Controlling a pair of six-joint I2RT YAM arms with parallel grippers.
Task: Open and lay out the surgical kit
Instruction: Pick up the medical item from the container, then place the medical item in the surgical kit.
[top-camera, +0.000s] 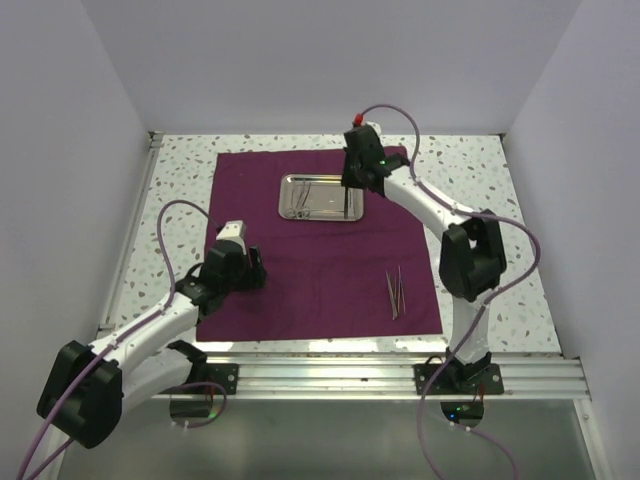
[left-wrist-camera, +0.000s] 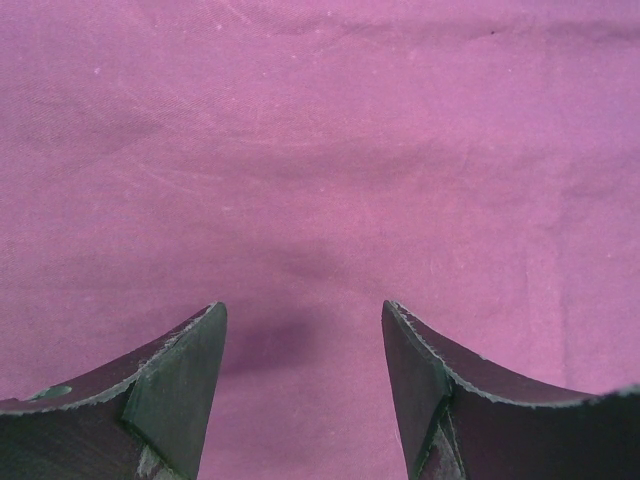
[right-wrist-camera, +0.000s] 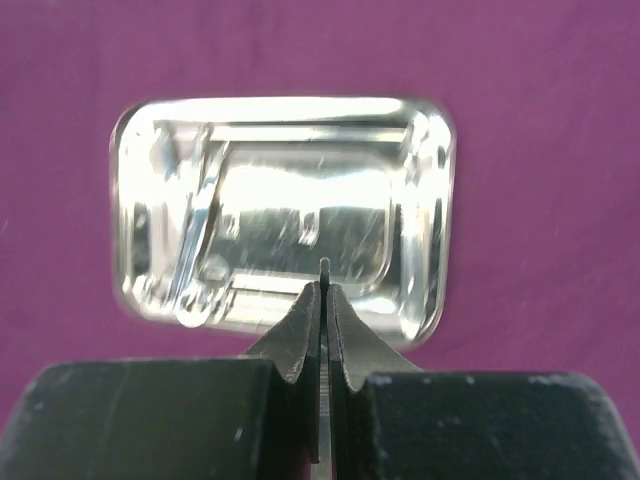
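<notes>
cloth wrap (top-camera: 300, 290) spread flat on table (top-camera: 180, 170) | steel tray (top-camera: 284, 198) on cloth, far centre, instruments (top-camera: 312, 198) inside | tweezers (top-camera: 396, 292) loose on cloth, right side | right hand (right-wrist-camera: 323, 292) over tray, pinched on thin silver tool (right-wrist-camera: 324, 268), type unclear | left hand (left-wrist-camera: 305, 315) spread wide, empty, over bare cloth

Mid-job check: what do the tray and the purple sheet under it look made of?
Tray: probably polished steel, mirror-bright with sharp reflections. Purple sheet: seemingly woven cloth, matte, with soft creases and lint specks.
</notes>
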